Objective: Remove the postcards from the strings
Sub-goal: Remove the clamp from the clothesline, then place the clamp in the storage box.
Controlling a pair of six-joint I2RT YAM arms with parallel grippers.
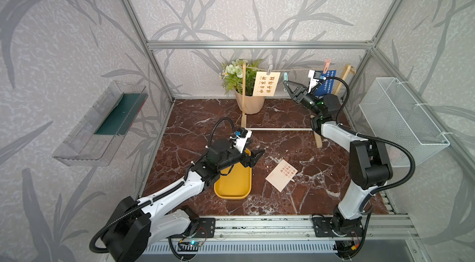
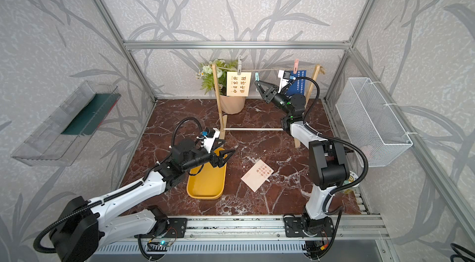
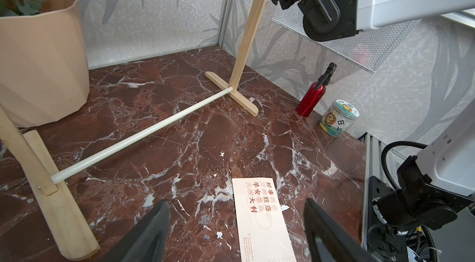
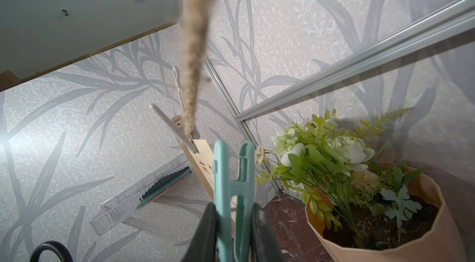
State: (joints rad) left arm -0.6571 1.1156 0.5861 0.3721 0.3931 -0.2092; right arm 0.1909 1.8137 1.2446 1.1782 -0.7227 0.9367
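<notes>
The strings (image 1: 295, 70) (image 2: 267, 69) run between the wooden rack's post tops. A grey peg pins a cream postcard with black calligraphy (image 1: 266, 84) (image 2: 238, 83) to it. A pink peg holds a dark blue postcard (image 1: 326, 85) (image 2: 298, 84), partly hidden by my right wrist. A third postcard with reddish text (image 1: 281, 175) (image 3: 259, 217) lies flat on the marble. My right gripper (image 1: 285, 83) (image 4: 234, 211) is shut on a teal peg (image 4: 231, 170), just below the twine. My left gripper (image 1: 253, 156) (image 3: 236, 222) hangs open over the tray's far end.
A yellow tray (image 1: 232, 186) lies under my left arm. A potted plant (image 1: 250, 103) stands behind the rack's left post, whose white crossbar (image 1: 280, 129) runs low. A wire basket (image 1: 401, 119) hangs right, a clear shelf (image 1: 102, 124) left. A red spray bottle (image 3: 312, 96) and jar (image 3: 338, 119) stand right.
</notes>
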